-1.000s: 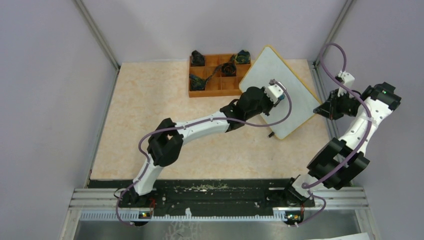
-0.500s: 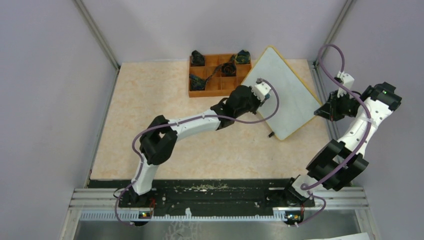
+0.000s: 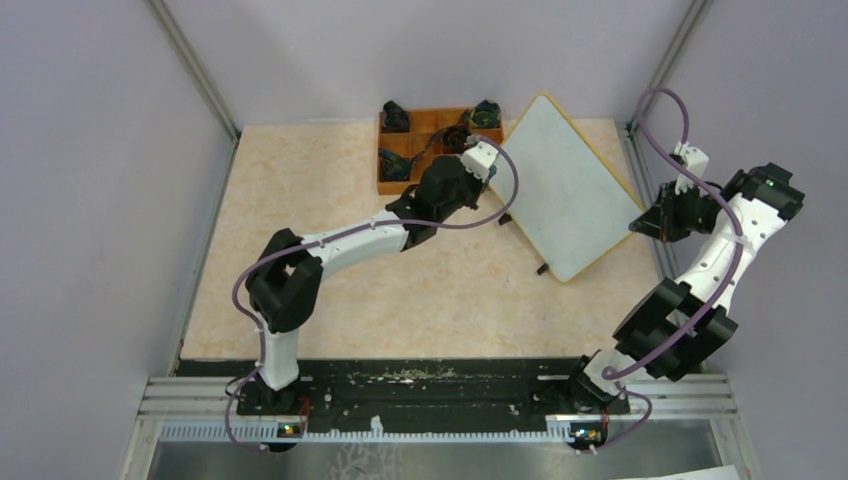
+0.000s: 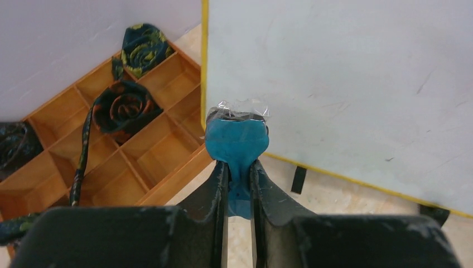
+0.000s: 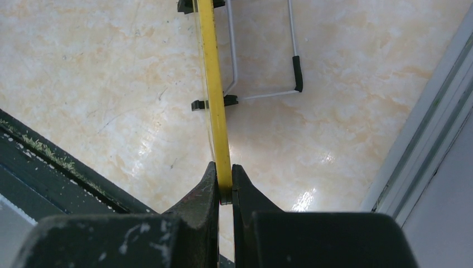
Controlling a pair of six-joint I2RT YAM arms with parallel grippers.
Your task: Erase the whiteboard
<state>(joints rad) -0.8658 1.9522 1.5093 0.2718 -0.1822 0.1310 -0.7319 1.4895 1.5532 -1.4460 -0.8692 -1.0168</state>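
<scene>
The whiteboard (image 3: pixel 565 185) stands tilted at the back right, white with a yellow frame and black feet; a few faint marks show on its face (image 4: pixel 346 84). My left gripper (image 3: pixel 497 172) is shut on a blue eraser (image 4: pixel 236 146) with a dark pad under clear wrap, at the board's left edge, just off its face. My right gripper (image 3: pixel 642 222) is shut on the board's yellow frame (image 5: pixel 215 100) at its right corner. A wire stand (image 5: pixel 262 56) shows behind the board.
An orange compartment tray (image 3: pixel 432 150) with rolled dark ties (image 4: pixel 125 109) sits just left of the board, close under my left gripper. Grey walls enclose the table; a metal rail (image 5: pixel 429 151) runs along the right side.
My left arm has swept the eraser leftwards and back across the board, from its middle to off its left edge by the tray. The right gripper and the board have stayed put.
</scene>
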